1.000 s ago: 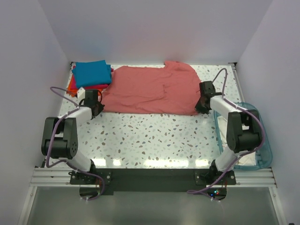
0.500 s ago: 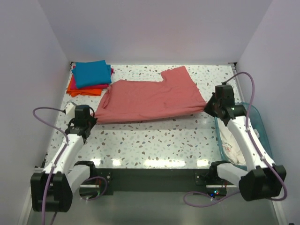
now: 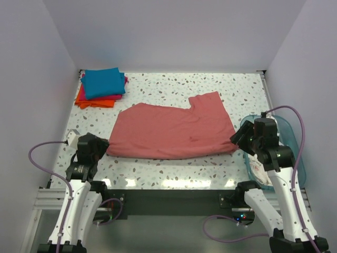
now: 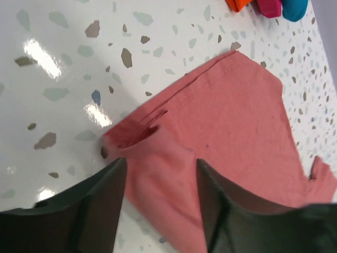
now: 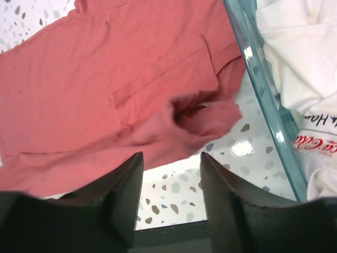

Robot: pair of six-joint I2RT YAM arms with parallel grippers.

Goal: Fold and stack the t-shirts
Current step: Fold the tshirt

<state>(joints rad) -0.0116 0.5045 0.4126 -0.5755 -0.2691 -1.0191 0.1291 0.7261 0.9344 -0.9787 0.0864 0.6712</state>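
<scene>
A large salmon-red t-shirt [image 3: 174, 132] lies spread flat across the middle of the table, its long edge toward the near side. My left gripper [image 3: 103, 147] is at the shirt's near left corner. In the left wrist view that gripper [image 4: 160, 164] is open, with the corner of the shirt [image 4: 231, 110] lying loose between its fingers. My right gripper [image 3: 237, 138] is at the near right corner. It [image 5: 171, 156] is open too, and the bunched corner of the shirt [image 5: 205, 118] sits just past its fingertips. A folded stack at the far left has a teal-blue shirt [image 3: 103, 83] on top of a magenta one [image 3: 115, 97] and an orange one [image 3: 90, 102].
A translucent blue plastic tub [image 3: 296, 153] stands at the right edge beside the right arm, with white printed cloth [image 5: 300, 63] in it. Its wall [image 5: 259, 89] runs close to the shirt's right corner. White walls close in the table on three sides.
Both arms drew back toward the near edge and dragged the salmon-red shirt with them. Both grippers, shut on its corners before, have opened and let it go.
</scene>
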